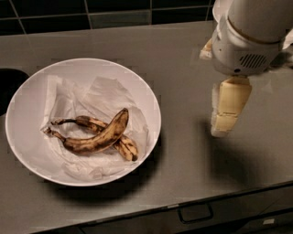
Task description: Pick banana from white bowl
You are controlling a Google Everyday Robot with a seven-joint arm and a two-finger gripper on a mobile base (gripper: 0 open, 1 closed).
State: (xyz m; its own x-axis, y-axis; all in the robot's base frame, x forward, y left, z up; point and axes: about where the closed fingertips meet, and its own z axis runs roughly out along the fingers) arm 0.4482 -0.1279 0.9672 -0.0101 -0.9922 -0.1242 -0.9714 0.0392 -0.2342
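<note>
While the banana [98,139] lies on paper [107,93] in the bowl [20,132] at left, my gripper [224,129] hangs well to its right, over the counter [183,64] — wide open.

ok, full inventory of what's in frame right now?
bowl: one, white, wide, left on the counter
paper: crumpled, white, lining that bowl
banana: one, yellow-brown, long and curved, on the paper
short banana: one, black-spotted, partly under the long one
second bowl: one, white, rim only, top right behind the arm
counter: one, grey
tiles: dark, along the back
drawer handle: one, dark, below the counter's front edge
arm: one, white, top right
gripper: one, cream, over bare counter right of the wide bowl
</note>
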